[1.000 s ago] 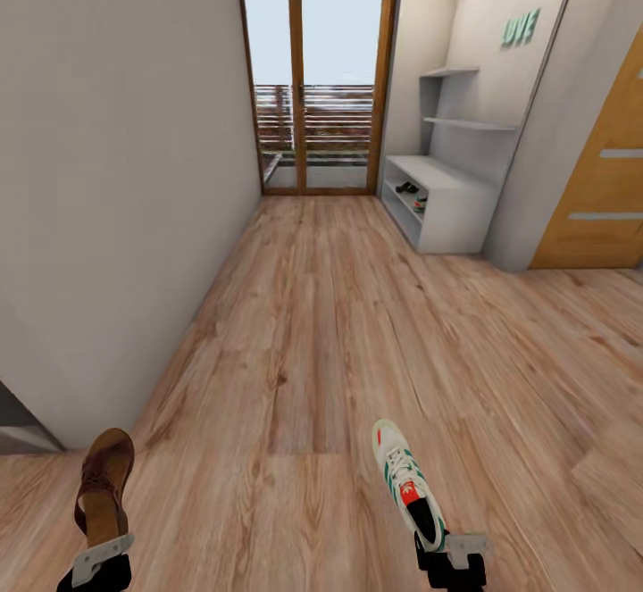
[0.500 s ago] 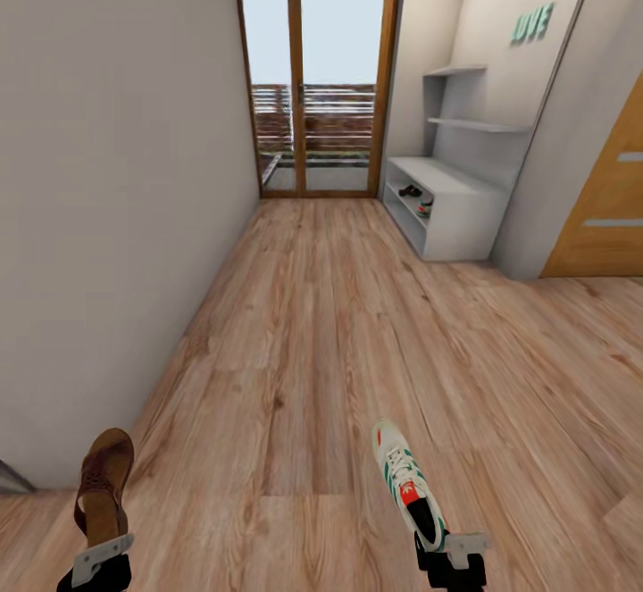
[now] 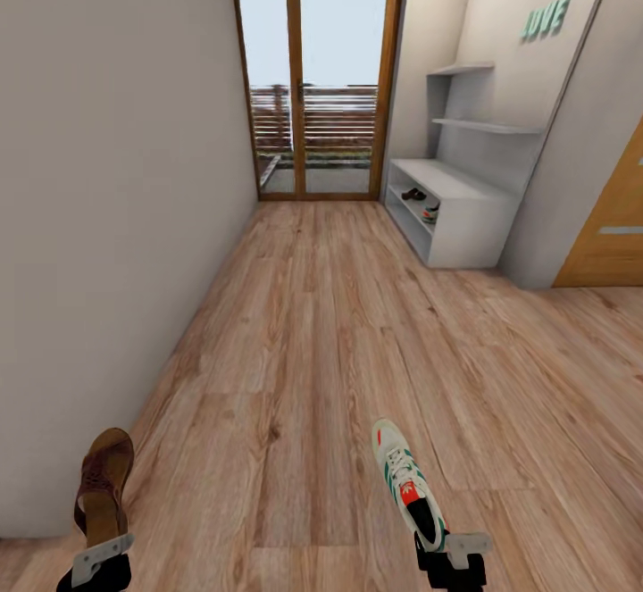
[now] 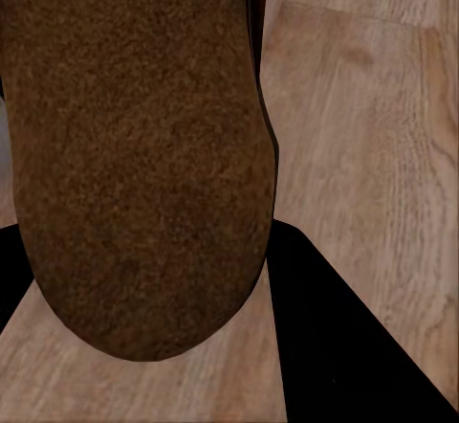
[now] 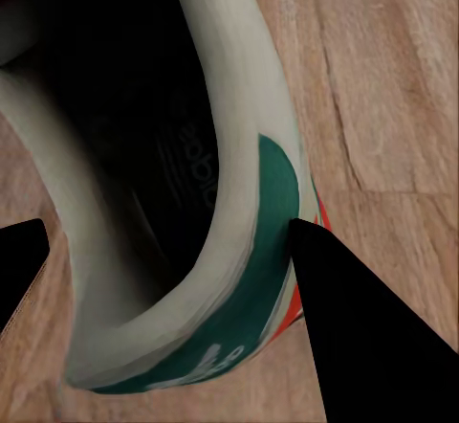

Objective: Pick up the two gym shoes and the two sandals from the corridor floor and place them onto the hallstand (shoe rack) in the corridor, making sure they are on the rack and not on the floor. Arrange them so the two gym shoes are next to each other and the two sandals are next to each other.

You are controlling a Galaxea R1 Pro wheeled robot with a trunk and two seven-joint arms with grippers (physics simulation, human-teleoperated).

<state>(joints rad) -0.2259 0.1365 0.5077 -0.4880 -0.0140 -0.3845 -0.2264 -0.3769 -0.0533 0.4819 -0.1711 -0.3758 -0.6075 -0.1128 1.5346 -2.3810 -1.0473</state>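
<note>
Rolling down the corridor, the robot has moved a bit closer to the hallstand (image 3: 464,217) than a second ago. The view has shifted, and the rack looks a little nearer. The left gripper (image 3: 100,558) is pinched tight on a brown sandal (image 3: 100,485). The right gripper (image 3: 451,553) is clamped on the heel of a white gym shoe (image 3: 406,483). Both shoes ride above the corridor floor (image 3: 321,324). Two other shoes (image 3: 421,202) already sit on the rack's shelf. I think it must keep driving before it can put these down.
</note>
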